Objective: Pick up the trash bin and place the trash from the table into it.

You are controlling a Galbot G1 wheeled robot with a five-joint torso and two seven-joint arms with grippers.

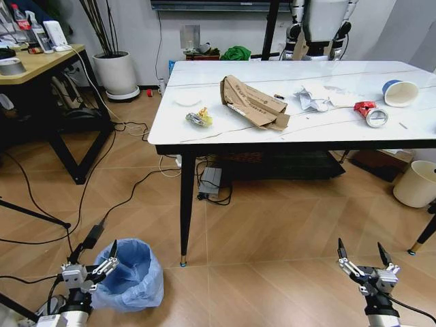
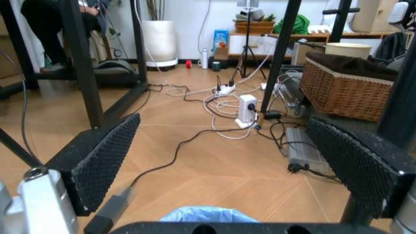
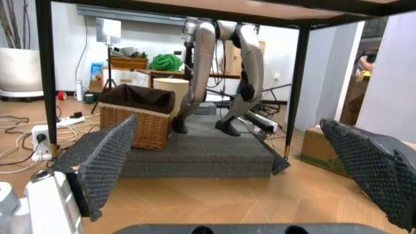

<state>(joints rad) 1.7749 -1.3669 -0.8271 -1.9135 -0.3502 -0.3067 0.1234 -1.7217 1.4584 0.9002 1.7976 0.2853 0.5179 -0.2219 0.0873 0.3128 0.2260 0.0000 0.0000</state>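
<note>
The trash bin (image 1: 131, 276), lined with a crinkled light-blue bag, stands on the floor at the lower left near the table's front left leg. My left gripper (image 1: 91, 264) hangs open just left of its rim; the bag's blue edge (image 2: 206, 214) shows below the open fingers. On the white marble table (image 1: 225, 129) lies the trash: flattened brown cardboard (image 1: 251, 102), a yellow wrapper (image 1: 199, 118), crumpled white papers (image 1: 319, 97), a blue-white paper cup (image 1: 399, 92), and a crushed red drink can. My right gripper (image 1: 364, 260) is open low at the right, holding nothing.
Black cables (image 1: 102, 211) trail over the wooden floor left of the table. A wooden desk (image 1: 37, 65) and a white planter (image 1: 114, 73) stand at the left. A cream bin (image 1: 417, 182) sits at the right. A wicker basket (image 3: 138, 116) and power strips (image 2: 247, 108) lie under the table.
</note>
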